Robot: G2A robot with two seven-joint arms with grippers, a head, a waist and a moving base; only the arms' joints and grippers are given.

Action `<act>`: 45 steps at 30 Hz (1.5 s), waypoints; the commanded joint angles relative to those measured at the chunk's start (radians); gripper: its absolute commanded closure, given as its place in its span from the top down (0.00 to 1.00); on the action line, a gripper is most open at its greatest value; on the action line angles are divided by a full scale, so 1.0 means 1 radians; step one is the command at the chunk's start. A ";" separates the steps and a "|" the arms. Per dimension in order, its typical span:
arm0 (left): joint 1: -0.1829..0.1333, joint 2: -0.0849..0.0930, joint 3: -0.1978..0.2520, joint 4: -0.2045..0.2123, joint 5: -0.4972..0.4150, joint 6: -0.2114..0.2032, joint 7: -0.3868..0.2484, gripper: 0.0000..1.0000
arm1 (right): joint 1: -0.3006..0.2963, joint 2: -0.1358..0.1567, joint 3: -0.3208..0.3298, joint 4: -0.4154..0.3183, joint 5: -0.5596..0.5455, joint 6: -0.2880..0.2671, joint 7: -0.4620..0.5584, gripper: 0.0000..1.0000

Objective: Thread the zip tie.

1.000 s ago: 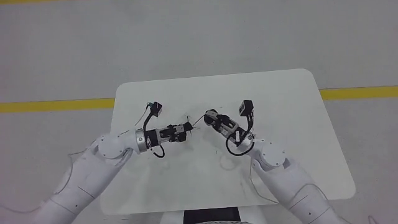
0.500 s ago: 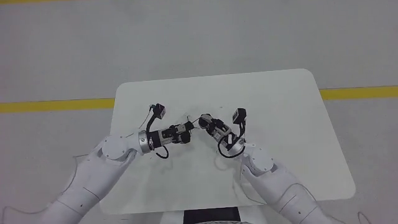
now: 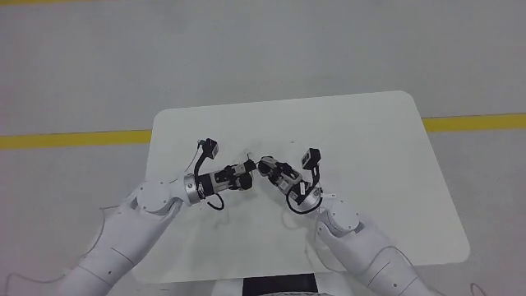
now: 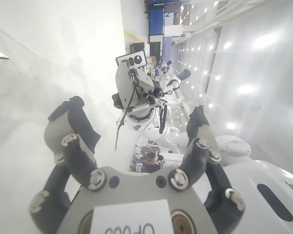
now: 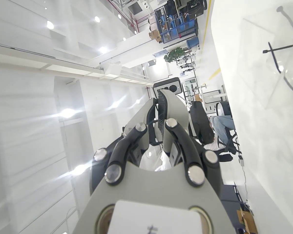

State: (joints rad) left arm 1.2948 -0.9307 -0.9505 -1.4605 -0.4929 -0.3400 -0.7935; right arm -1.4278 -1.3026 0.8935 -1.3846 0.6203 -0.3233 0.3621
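A thin black zip tie (image 4: 123, 120) sticks out from my right gripper (image 4: 134, 88) toward the left one, which is shut on it. In the top view the right gripper (image 3: 265, 164) sits over the middle of the white table (image 3: 370, 131), almost tip to tip with my left gripper (image 3: 246, 174). The left gripper (image 4: 135, 105) is open, its two dark fingertips (image 4: 70, 113) spread wide, and the zip tie shows in the gap a little beyond them. In the right wrist view the right gripper (image 5: 161, 98) has its fingers pressed together.
Loose black zip ties (image 5: 274, 57) lie on the table under a clear plastic sheet, off to the side of the grippers. The table's rounded edge (image 3: 415, 103) lies well beyond both arms, with bare tabletop all around.
My right gripper has moved left and slightly toward the robot, closing the gap to the left gripper. The left gripper edged a little to the right.
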 commanded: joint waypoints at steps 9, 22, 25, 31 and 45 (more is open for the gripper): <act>0.009 -0.008 -0.003 0.007 -0.056 0.000 0.018 1.00 | -0.017 -0.006 -0.013 -0.025 -0.083 -0.017 -0.041 0.00; 0.020 -0.019 -0.027 0.017 -0.085 0.000 -0.020 0.33 | -0.063 -0.026 0.023 -0.072 -0.193 -0.017 -0.118 0.00; 0.020 -0.023 -0.028 0.021 -0.082 0.000 -0.025 0.29 | -0.071 -0.030 0.030 -0.074 -0.211 -0.017 -0.111 0.00; 0.022 -0.027 -0.033 0.025 -0.077 0.000 -0.032 0.23 | -0.082 -0.035 0.047 -0.078 -0.265 -0.017 -0.116 0.00; 0.040 -0.032 -0.051 0.014 -0.061 0.000 -0.037 0.08 | -0.104 -0.043 0.069 -0.092 -0.331 -0.017 -0.113 0.00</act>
State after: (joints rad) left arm 1.3340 -0.9624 -1.0011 -1.4450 -0.5551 -0.3400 -0.8305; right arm -1.5316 -1.3445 0.9621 -1.4767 0.2901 -0.3400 0.2473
